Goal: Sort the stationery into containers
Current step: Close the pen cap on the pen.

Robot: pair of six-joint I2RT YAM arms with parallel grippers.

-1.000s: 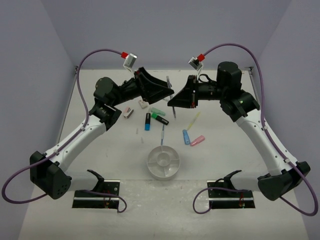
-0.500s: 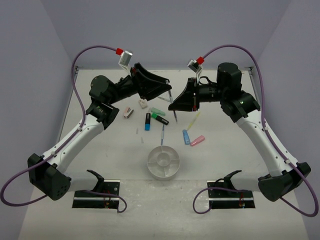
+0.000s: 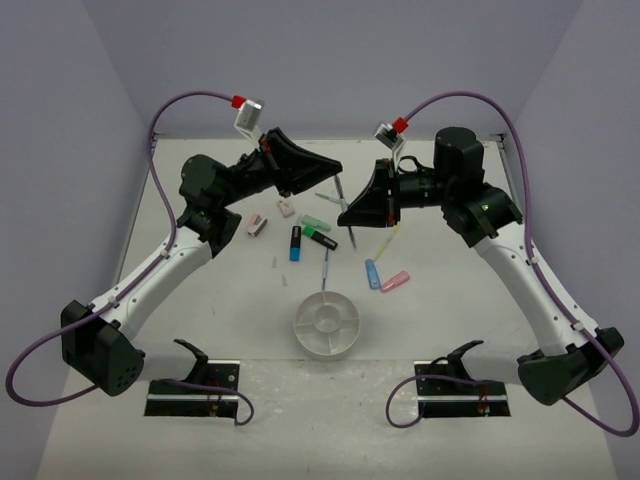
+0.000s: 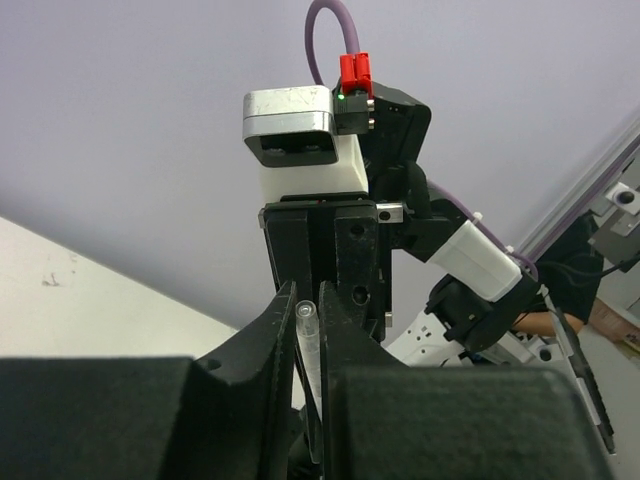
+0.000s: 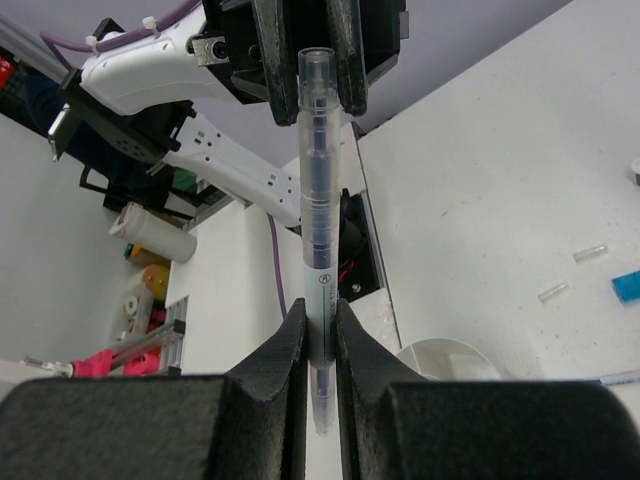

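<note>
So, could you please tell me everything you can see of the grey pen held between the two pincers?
The grey pen is slim, of translucent smoky plastic with a darker core, ringed joints and a clear cap end. It is held in the air, spanning the gap between the arms. The right pincer is clamped on its lower barrel. The left pincer sits closed around the clear capped end. Nothing else touches it.

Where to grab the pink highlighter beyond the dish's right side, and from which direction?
Grip the pink highlighter mid-barrel, nearer its right end, from straight above, jaws across its narrow width. It lies flat and slanted on the table, and its left end almost meets the blue highlighter, so fingers there would likely knock that.
</note>
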